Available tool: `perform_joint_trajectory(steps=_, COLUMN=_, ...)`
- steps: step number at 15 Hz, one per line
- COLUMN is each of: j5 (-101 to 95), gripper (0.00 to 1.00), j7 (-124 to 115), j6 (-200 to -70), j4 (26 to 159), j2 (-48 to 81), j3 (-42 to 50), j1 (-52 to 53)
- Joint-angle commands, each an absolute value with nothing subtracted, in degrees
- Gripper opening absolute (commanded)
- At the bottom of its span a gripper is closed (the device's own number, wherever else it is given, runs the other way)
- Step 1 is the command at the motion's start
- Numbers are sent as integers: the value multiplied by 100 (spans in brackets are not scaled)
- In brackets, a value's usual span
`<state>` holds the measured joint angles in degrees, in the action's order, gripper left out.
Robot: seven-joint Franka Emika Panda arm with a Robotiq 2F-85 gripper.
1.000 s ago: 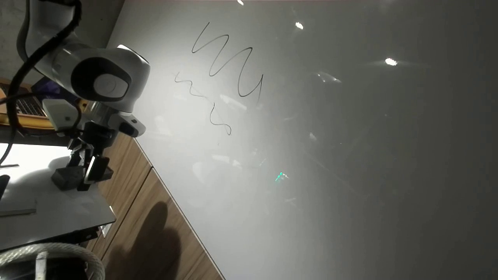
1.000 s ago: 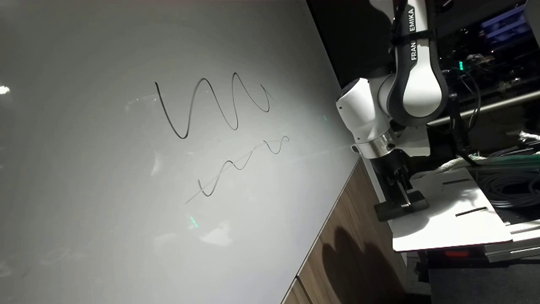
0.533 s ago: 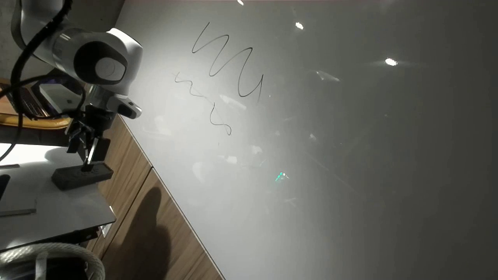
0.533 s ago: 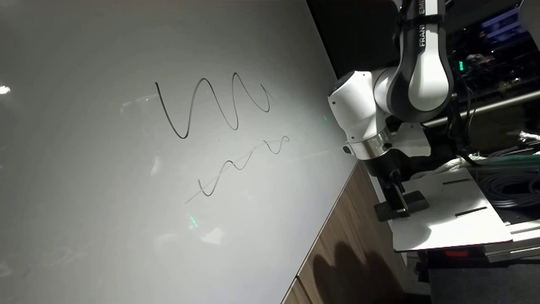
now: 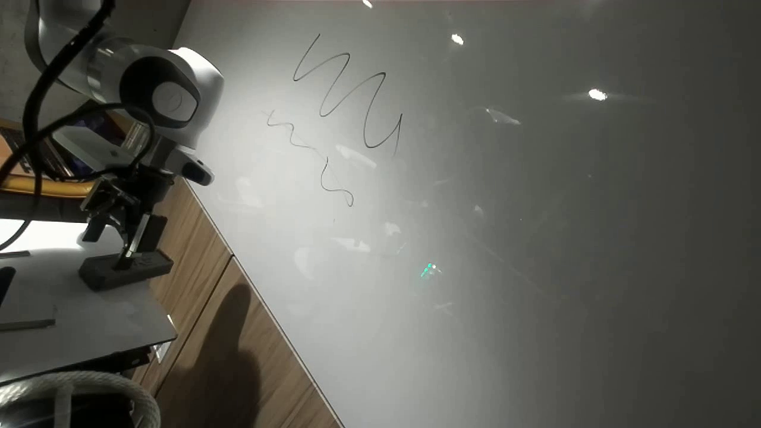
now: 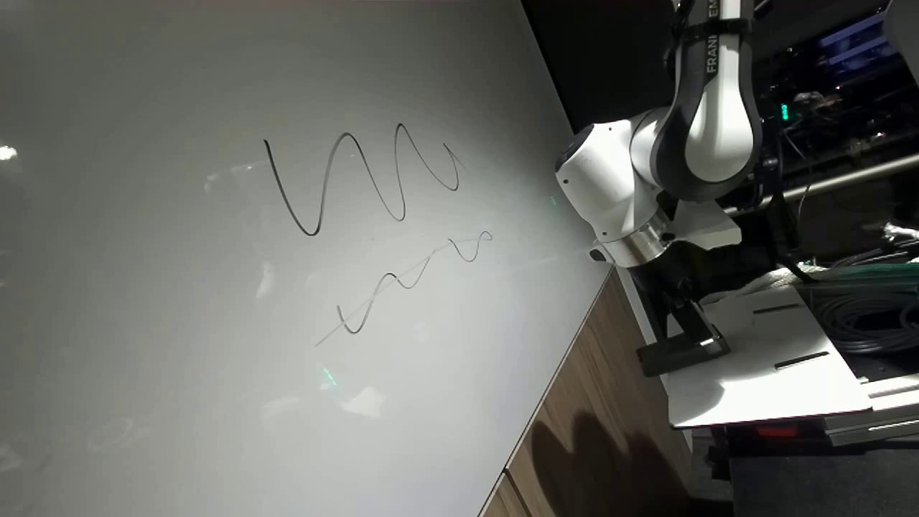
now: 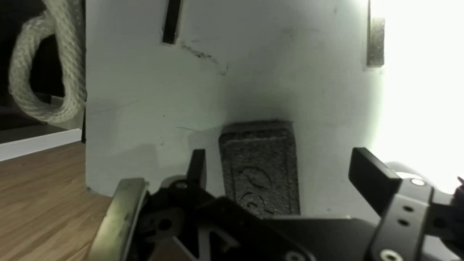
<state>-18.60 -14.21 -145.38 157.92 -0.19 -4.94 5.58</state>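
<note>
A dark grey felt eraser (image 7: 259, 163) with a looped mark on top lies on a small white platform (image 7: 145, 105). My gripper (image 7: 282, 166) stands over it with jaws wide apart and nothing held. In the wrist view the left finger is close to one long side of the eraser; a wider gap separates the right finger (image 7: 373, 177) from it. The gripper's own parts hide the near end. In both exterior views the eraser (image 5: 148, 266) (image 6: 660, 355) sits near the platform's edge, below the gripper (image 5: 123, 233).
A large whiteboard (image 5: 505, 238) with wavy black lines (image 5: 380, 107) fills much of both exterior views. Wood panelling (image 5: 190, 279) runs beneath it. Slots (image 7: 172, 21) are cut in the platform. Pale rope (image 7: 69, 72) hangs by one platform edge, and a black cable (image 5: 38, 101) trails along the arm.
My gripper has risen from low beside the eraser to higher above it, and has turned slightly. The jaws have stayed apart. The eraser has not moved.
</note>
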Motion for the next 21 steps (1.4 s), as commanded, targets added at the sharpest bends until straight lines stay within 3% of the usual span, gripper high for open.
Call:
perform_joint_trajectory(steps=1, j5=-1921, gripper=100, j7=-755, j6=-14478, j4=15787, j2=-120, j3=-400, j1=426)
perform_joint_trajectory(steps=21, j5=-1935, gripper=100, j7=84, j6=-15090, j4=15786, j2=237, j3=-378, j1=401)
